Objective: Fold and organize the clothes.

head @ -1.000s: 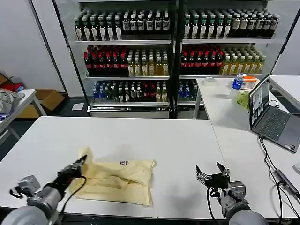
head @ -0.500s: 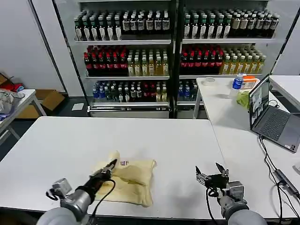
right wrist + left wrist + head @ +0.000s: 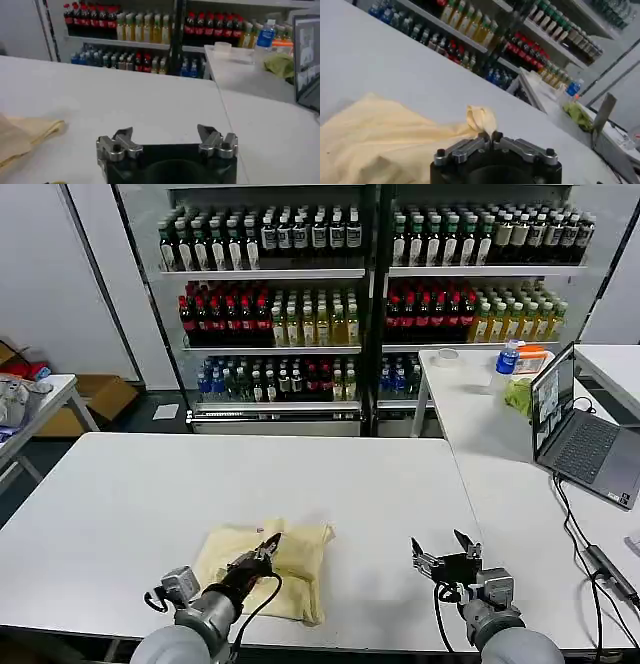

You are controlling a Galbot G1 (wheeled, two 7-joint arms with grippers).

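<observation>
T-shirt (image 3: 262, 569), pale yellow, lies folded near the white surface's (image 3: 150, 484) front edge in the head view; the left end effector (image 3: 268, 545) is over it, the right end effector (image 3: 444, 557) apart, fingers spread. Left wrist view: fingers clamped together on a fabric bunch. Right wrist view: fingers open above bare surface.

T-shirt (image 3: 285, 562) — soft matt cloth, cream, creased and slack where it was doubled over. Left gripper (image 3: 268, 544) pinched shut on a puckered fold of it; fingers (image 3: 470, 146) looked like dull grey metal on a black, faintly glossy plastic body. Right gripper (image 3: 442, 557) had the same build, jaws apart over the table (image 3: 120, 484) — smooth matt white top. Laptop (image 3: 580, 434) looked matt grey, screen glossy. Shelf bottles (image 3: 290, 314) shone like glossy plastic or glass.
</observation>
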